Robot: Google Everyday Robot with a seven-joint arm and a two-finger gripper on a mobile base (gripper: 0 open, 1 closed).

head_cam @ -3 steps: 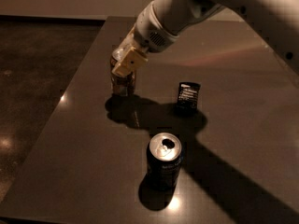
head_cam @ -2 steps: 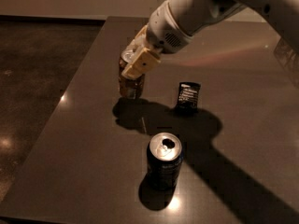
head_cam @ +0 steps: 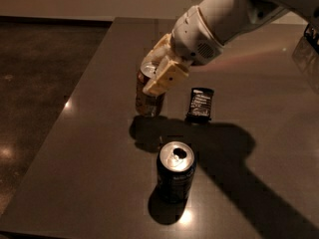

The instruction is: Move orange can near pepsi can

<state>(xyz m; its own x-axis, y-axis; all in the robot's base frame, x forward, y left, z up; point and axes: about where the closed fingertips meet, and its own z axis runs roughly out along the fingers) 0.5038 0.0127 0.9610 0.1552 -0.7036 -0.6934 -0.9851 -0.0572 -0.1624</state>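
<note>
The orange can is upright, orange-gold with a silver top, a little above the dark table left of centre. My gripper is shut on the orange can near its top, with a cream finger across the can's front. The pepsi can is dark navy with an open silver top and stands upright nearer the front edge, below and slightly right of the orange can. The two cans are apart.
A flat black snack wrapper lies just right of the orange can. The arm reaches in from the upper right and casts a wide shadow. The table's left edge runs diagonally, with dark floor beyond.
My gripper has carried the orange can toward the front and right, closer to the pepsi can. The pepsi can and the wrapper have stayed put.
</note>
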